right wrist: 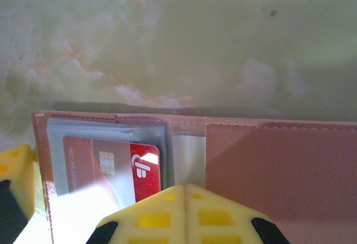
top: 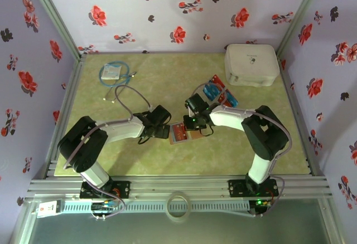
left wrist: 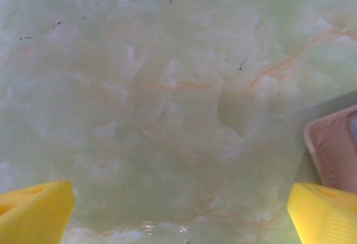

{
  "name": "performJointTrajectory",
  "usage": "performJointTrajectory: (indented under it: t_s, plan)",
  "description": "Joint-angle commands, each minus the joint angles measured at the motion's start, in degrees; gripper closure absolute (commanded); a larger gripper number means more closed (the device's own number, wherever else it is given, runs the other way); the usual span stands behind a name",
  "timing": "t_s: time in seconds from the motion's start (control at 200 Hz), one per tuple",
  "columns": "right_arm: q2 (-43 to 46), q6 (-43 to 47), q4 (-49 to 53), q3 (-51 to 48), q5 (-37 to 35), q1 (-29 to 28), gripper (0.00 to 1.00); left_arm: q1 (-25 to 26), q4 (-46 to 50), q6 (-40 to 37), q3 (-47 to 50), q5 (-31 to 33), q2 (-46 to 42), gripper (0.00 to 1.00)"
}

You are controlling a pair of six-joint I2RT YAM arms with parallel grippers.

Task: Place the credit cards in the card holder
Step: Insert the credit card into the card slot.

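Note:
The card holder [top: 179, 133] lies open on the green table between my two grippers. In the right wrist view its tan cover [right wrist: 279, 171] is spread flat and a red credit card [right wrist: 146, 169] sits partly inside a clear grey pocket on its left half. My right gripper [right wrist: 187, 191] is shut, with its yellow tips pressed together over the holder's middle fold and nothing between them. My left gripper [left wrist: 178, 216] stands wide open low over bare table, and the holder's edge [left wrist: 334, 155] is just beside its right finger. More red and blue credit cards [top: 217, 92] lie behind the right gripper [top: 196, 126].
A big white zip case [top: 252, 64] stands at the back right. A packet with a blue cable [top: 114, 71] lies at the back left, with a loose white cable [top: 120, 92] near it. Floral walls enclose the table. A tape ring [top: 178, 205] rests on the front rail.

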State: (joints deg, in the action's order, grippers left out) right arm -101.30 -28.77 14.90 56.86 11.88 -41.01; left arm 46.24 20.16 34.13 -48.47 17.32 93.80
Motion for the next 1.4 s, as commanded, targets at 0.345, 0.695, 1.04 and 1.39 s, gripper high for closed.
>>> performJointTrajectory:
  t_s: [0.345, 0.695, 1.04, 1.39]
  plan:
    - [-1.42, -2.85, -1.66, 1.94, 2.16, -2.9, 1.0, -0.14, -0.94, -0.49, -0.42, 0.49, 2.63, 0.0]
    - [0.83, -4.15, -2.28, 0.89, 1.2, -3.55, 1.0, -0.23, -1.35, -0.82, 0.09, 0.46, 2.44, 0.0]
    - [7.04, -3.34, 0.0, -2.93, -2.0, -2.14, 1.0, -0.95, 0.13, -0.98, 2.72, 0.47, -3.35, 0.0]
    - [5.74, -4.14, -2.67, -6.72, -0.66, -2.06, 1.0, 0.47, 0.77, 1.32, 5.04, -1.19, -7.54, 0.0]
